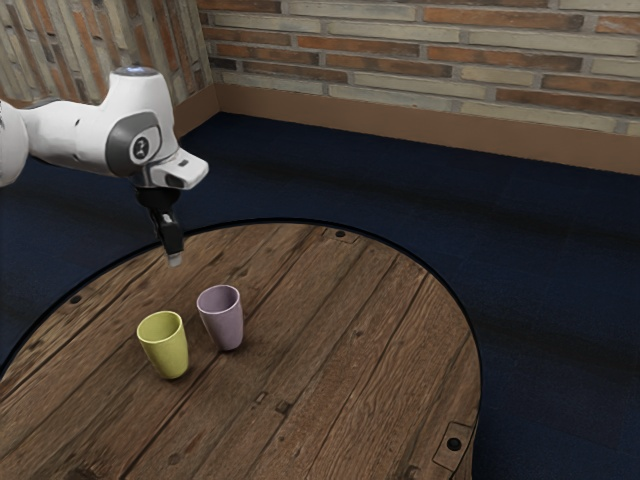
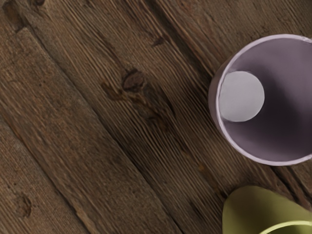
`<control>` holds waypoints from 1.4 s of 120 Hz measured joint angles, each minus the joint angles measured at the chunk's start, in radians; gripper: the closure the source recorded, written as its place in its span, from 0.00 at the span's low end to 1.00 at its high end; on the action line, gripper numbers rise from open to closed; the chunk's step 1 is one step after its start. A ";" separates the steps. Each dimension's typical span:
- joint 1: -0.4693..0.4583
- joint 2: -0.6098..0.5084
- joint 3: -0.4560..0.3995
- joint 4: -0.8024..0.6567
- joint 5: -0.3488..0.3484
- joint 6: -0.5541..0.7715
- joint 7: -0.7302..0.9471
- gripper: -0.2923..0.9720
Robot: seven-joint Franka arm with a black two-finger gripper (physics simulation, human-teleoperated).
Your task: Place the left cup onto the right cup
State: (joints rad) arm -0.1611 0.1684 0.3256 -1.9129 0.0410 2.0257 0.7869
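- My gripper point(image 1: 173, 250) hangs above the table point(image 1: 350, 330), empty; open or closed, I can't tell.
- Yellow cup point(image 1: 164, 343) stands just beside purple cup point(image 1: 221, 316): a sloppy descent may knock either over.

Yellow cup point(image 1: 163, 343) just beside lilac cup point(image 1: 221, 316)

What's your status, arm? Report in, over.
Gripper above the table, empty. Yellow cup and purple cup upright, side by side, unstacked. Nothing between gripper and cups.
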 joint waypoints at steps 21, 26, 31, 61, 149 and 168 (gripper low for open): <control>0.000 -0.006 -0.016 -0.064 0.008 0.039 0.023 0.23; 0.001 -0.014 -0.017 -0.088 0.009 0.050 0.026 0.23; 0.003 -0.023 -0.017 -0.110 0.010 0.061 0.028 0.23; 0.011 -0.056 -0.020 -0.202 0.011 0.107 0.034 0.23; -0.006 -0.024 -0.021 -0.240 0.087 0.161 0.042 0.47; -0.018 -0.024 -0.022 -0.248 0.088 0.164 0.035 0.52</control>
State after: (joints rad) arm -0.1790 0.1447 0.3037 -2.1613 0.1289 2.1894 0.8223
